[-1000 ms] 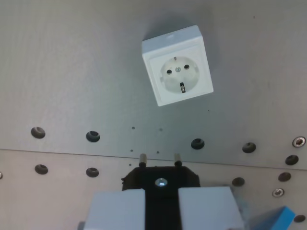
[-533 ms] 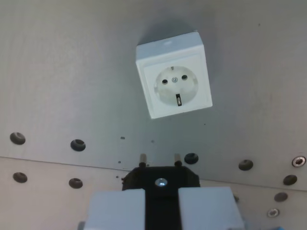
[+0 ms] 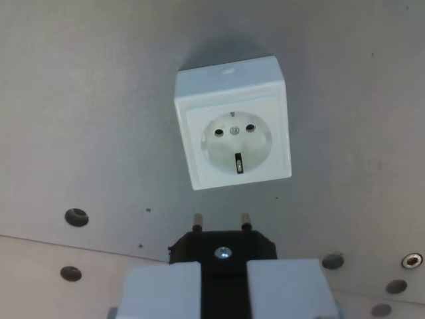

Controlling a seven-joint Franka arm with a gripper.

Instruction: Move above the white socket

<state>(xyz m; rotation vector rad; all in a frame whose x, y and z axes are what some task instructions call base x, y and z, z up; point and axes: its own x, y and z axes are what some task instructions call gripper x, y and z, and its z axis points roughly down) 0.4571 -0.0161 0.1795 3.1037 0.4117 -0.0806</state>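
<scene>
The white socket (image 3: 232, 131) sits on the grey metal bench (image 3: 93, 100), a square box slightly rotated so its edges run a little off the picture's own, with its round recess facing the camera: two pin holes side by side near the top, a small screw between them, and a dark earth clip at the lower rim. It lies in the upper middle of the wrist view, directly above the gripper (image 3: 224, 282) in the picture and a little apart from it. The gripper's two pale fingers (image 3: 163, 289) are closed on a black plug (image 3: 223, 247), whose two metal pins (image 3: 197, 221) point up toward the socket's lower edge without touching it. Dark bolt holes (image 3: 76, 216) dot the bench to the left and right of the gripper, along a seam between two plates.
</scene>
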